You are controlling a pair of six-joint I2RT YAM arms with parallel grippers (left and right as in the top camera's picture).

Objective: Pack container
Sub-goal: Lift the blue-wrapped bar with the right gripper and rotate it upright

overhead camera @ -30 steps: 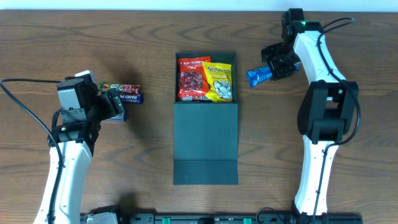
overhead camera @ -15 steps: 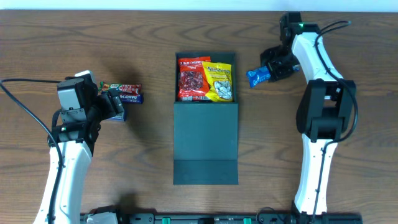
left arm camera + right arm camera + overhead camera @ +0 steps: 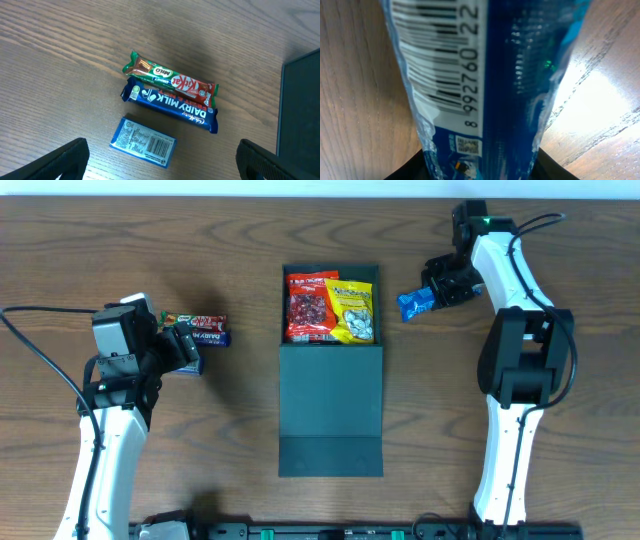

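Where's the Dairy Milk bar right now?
The left wrist view shows the Dairy Milk bar on the table, left of the container, touching the KitKat bar, a small blue packet just beside it.

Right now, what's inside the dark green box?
Inside the open container, a red snack packet and a yellow snack packet lie side by side, filling most of it. Anything underneath them is covered, so I can't tell.

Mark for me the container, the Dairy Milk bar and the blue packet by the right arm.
container point(image 3: 330, 395): overhead view, on its flat open lid flap.
Dairy Milk bar point(image 3: 170, 104): left wrist view, middle of the blue wrapper.
blue packet point(image 3: 410, 305): overhead view, middle of the wrapper.
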